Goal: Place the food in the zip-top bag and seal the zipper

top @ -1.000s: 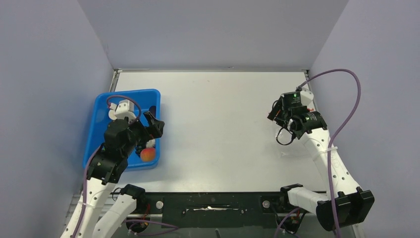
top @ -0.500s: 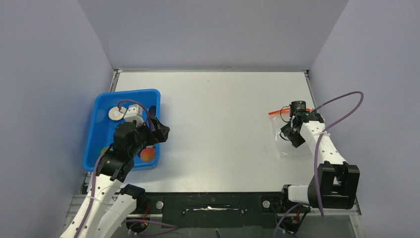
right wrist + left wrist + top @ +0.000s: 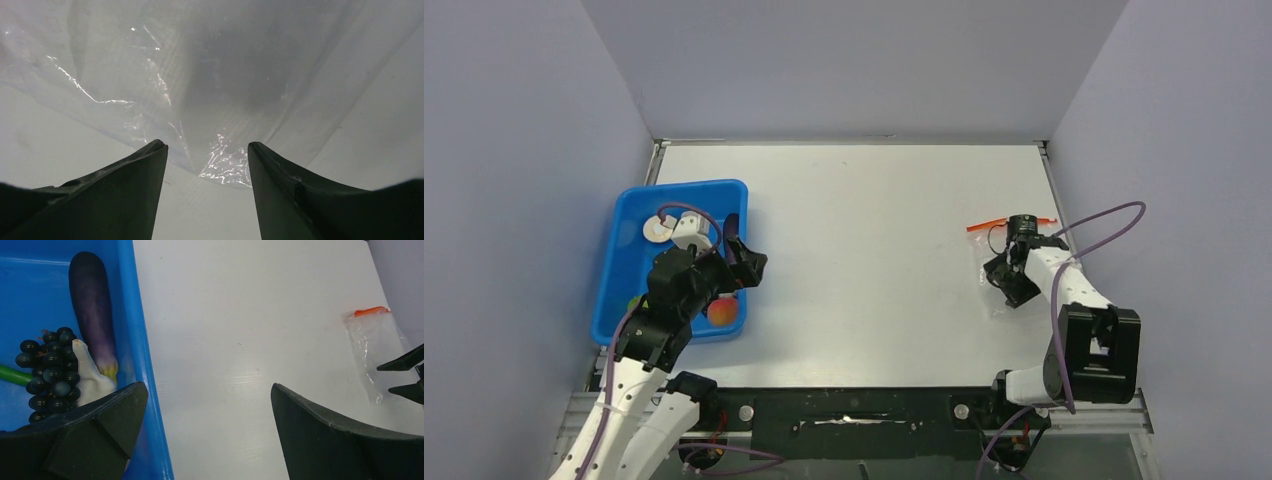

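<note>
1. Right fingers (image 3: 125, 190), spread open, have been lowered onto the clear crinkly zip-top bag (image 3: 370, 355) at the tabletop's (image 3: 874, 250) right.
2. Left fingers (image 3: 100, 425) are held open, empty; toy food (image 3: 47, 370) is left unbagged in the blue plastic tray (image 3: 135, 315).

Bright, even light, faint soft shadows. Top view sharp. White glints streak the zip-top bag (image 3: 215, 85) in the hazy right wrist view.

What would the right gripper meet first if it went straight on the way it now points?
The zip-top bag: the right gripper, open, points straight at its crinkled clear plastic close ahead. The table seems to lie right beneath it, though depth is hard to judge.
</note>
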Action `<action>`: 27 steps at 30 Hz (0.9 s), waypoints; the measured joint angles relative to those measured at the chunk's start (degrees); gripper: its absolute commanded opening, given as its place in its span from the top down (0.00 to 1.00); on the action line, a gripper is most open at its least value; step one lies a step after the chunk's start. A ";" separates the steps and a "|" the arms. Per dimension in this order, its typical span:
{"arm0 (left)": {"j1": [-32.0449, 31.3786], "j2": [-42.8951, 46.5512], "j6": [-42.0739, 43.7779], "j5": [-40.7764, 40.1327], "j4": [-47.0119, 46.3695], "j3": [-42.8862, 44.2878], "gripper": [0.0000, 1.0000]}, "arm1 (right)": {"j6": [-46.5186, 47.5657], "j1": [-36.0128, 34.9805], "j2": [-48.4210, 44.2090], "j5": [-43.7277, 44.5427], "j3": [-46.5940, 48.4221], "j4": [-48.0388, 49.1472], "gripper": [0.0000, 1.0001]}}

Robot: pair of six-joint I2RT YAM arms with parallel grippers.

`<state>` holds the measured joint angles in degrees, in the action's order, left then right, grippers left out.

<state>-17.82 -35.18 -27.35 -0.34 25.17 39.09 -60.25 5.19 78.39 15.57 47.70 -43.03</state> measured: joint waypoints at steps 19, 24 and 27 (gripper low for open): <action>0.00 1.22 0.83 0.87 -1.05 -0.22 0.04 | 4.00 0.00 7.39 -1.07 -2.75 7.34 0.86; 0.00 1.27 0.87 0.92 -1.09 -0.24 0.04 | 5.79 -0.09 6.54 -1.25 -3.61 9.18 1.00; 0.00 1.38 0.92 1.05 -1.22 -0.28 0.04 | 6.82 -0.50 5.81 -1.22 -4.20 9.88 1.00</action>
<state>-17.82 -33.80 -26.44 0.71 23.94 38.81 -53.43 4.69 84.20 14.35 43.51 -33.15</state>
